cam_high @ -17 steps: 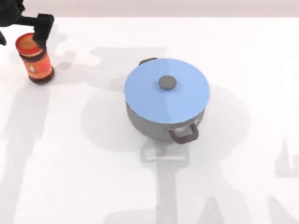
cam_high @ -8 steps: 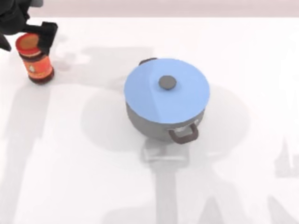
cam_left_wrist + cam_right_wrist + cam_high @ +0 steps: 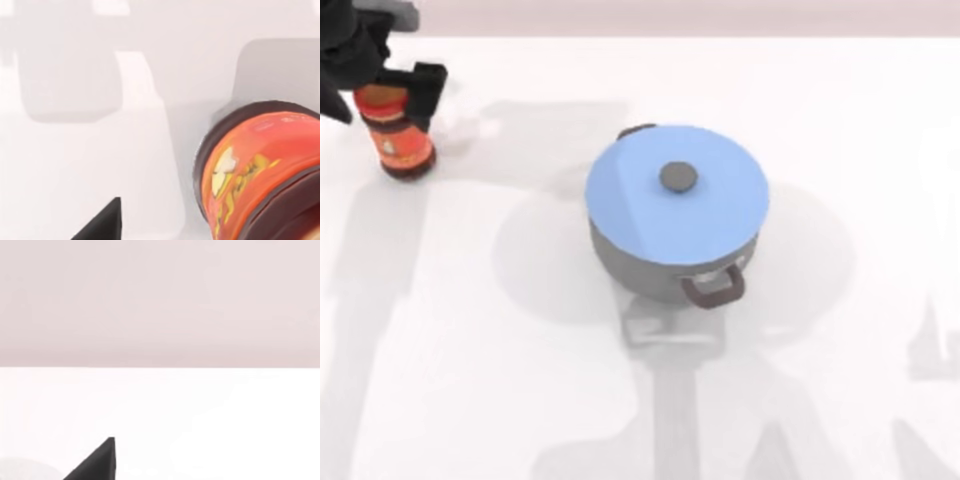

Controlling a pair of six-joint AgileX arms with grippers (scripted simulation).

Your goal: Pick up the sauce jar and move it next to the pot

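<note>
1. Your left gripper (image 3: 378, 85) has come down over the jar (image 3: 400, 140), which stands upright on the table (image 3: 520, 400), well to the left of the pot (image 3: 676, 215) and a little farther back.
2. A second ago the gripper sat higher and the jar's lid was in plain sight; now the gripper covers most of the lid.
3. Its fingers are spread, one on either side of the jar's top; whether they touch it, you cannot tell.
4. The jar itself has not shifted, so you are likely at the grasp: closing and lifting are not yet done.
5. Your right arm is parked, out of the top view; its finger state cannot be told.
</note>
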